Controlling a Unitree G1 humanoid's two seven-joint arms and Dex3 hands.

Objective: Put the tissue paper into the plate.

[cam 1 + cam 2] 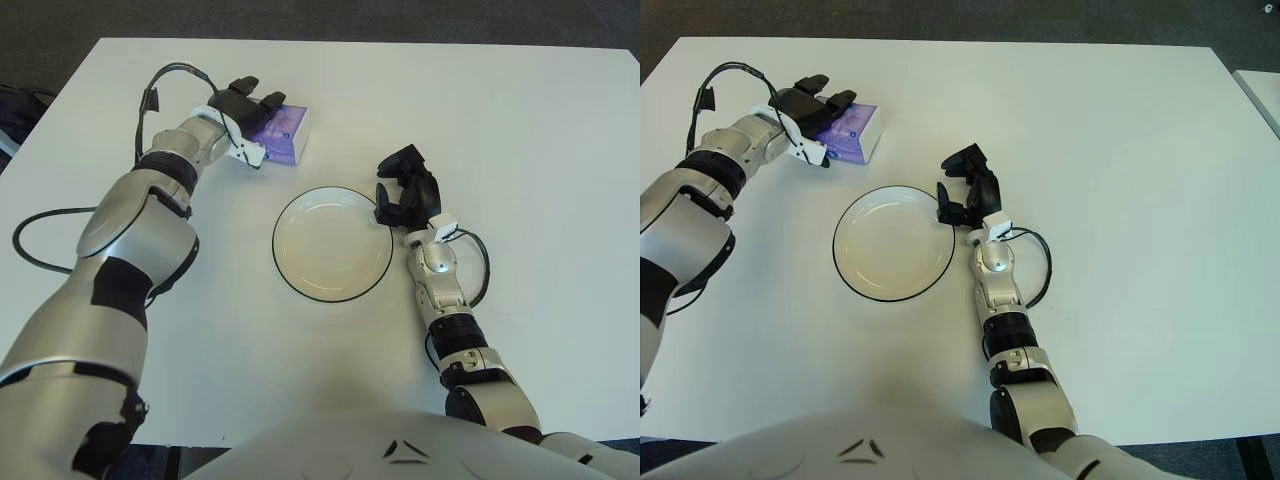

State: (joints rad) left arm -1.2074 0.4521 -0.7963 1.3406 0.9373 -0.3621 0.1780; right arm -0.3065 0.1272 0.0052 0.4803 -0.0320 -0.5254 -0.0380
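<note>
Left hand [243, 112] over purple tissue pack [284, 136], empty plate [332, 244] mid-table, right hand [407, 187] beside its rim

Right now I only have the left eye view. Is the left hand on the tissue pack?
Observer: In the right eye view the left hand overlaps the left end of the purple tissue pack. I can't confirm a grasp.
Operator: Table's right edge is cut off for me.
Observer: It shows here. The table edge runs down the right side, far from the right hand, which is beside the plate.
Operator: Anything past it?
Observer: The corner of another white surface.
</note>
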